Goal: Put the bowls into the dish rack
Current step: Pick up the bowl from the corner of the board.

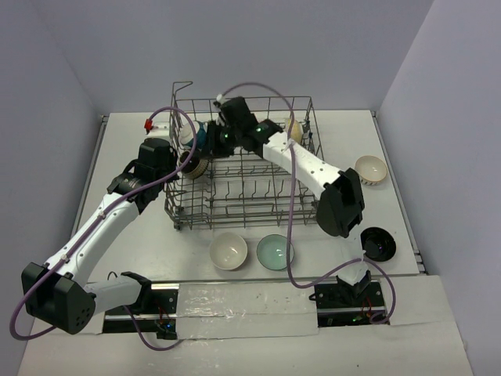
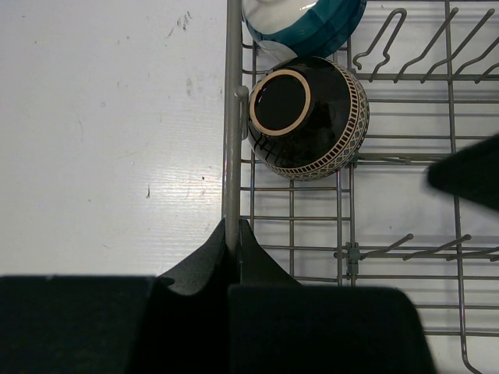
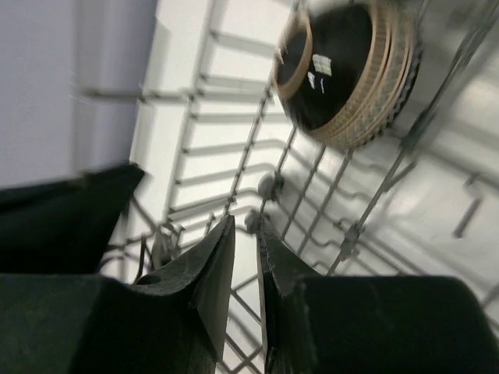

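Note:
The grey wire dish rack (image 1: 244,205) stands mid-table. My left gripper (image 2: 234,226) is shut on the rack's left rim wire (image 2: 231,140); from above it sits at the rack's left side (image 1: 174,174). Inside the rack, by that rim, a black patterned bowl (image 2: 308,117) lies on its side, with a blue-and-white bowl (image 2: 304,19) behind it. My right gripper (image 3: 245,222) hangs inside the rack near the black bowl (image 3: 347,74), jaws a little apart and holding nothing. A cream bowl (image 1: 293,127) leans in the rack's back right.
On the table in front of the rack sit a cream bowl (image 1: 228,251) and a pale green bowl (image 1: 275,251). A black bowl (image 1: 379,243) and a white bowl with a patterned outside (image 1: 371,169) lie to the right. The right arm's forearm crosses the rack's right half.

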